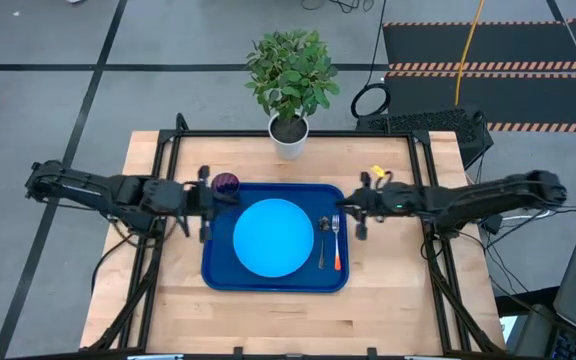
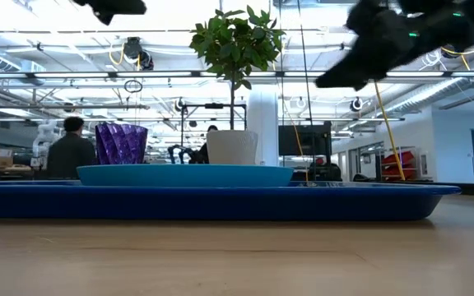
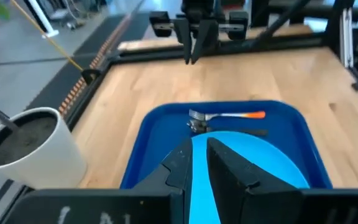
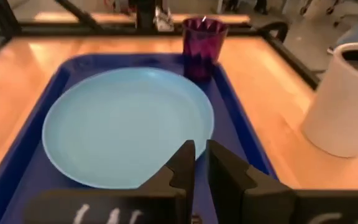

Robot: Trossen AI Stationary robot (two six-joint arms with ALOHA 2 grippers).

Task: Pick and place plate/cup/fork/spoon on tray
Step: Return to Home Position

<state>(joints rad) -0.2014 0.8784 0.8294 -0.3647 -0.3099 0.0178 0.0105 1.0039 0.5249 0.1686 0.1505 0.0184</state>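
Everything is sitting on the tray [image 1: 216,272].
My left end effector [image 1: 205,205] and right end effector [image 1: 360,208] are hovering beside it, both nearly closed, holding nothing.

A leafy plant [image 1: 291,68] in a white pot [image 1: 289,139] stands at the wooden table's [image 1: 268,310] far edge

Both arms reach inward, facing each other; the left end effector [image 1: 206,205] and right end effector [image 1: 362,212] have fingers nearly together, gripping nothing
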